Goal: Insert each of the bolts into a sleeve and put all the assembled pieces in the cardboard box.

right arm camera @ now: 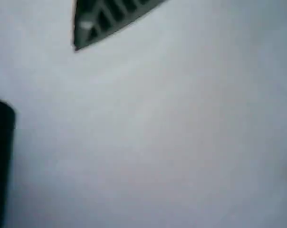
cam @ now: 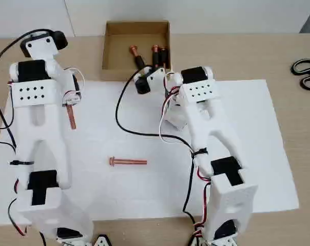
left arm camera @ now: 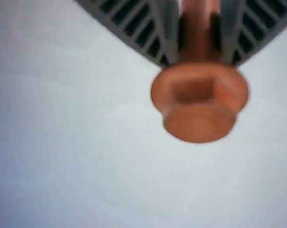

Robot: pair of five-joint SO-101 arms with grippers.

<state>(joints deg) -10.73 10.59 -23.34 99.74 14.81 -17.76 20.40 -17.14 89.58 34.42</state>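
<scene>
cardboard box: three sleeved bolts inside, judged done. left gripper: pinching bare bolt over white sheet. loose bolt: lying mid-sheet, unsleeved. right gripper: beside box, grip state cannot be told.

Held bolt and loose bolt: copper-toned metal, smooth, soft satin sheen. Box: brown cardboard, matt; sheet: white paper, smooth and matt, over a pale wood-look table of low sheen. Arms: white moulded plastic, matt, with black plastic motor housings; scissors, far right: glossy black handles.
</scene>
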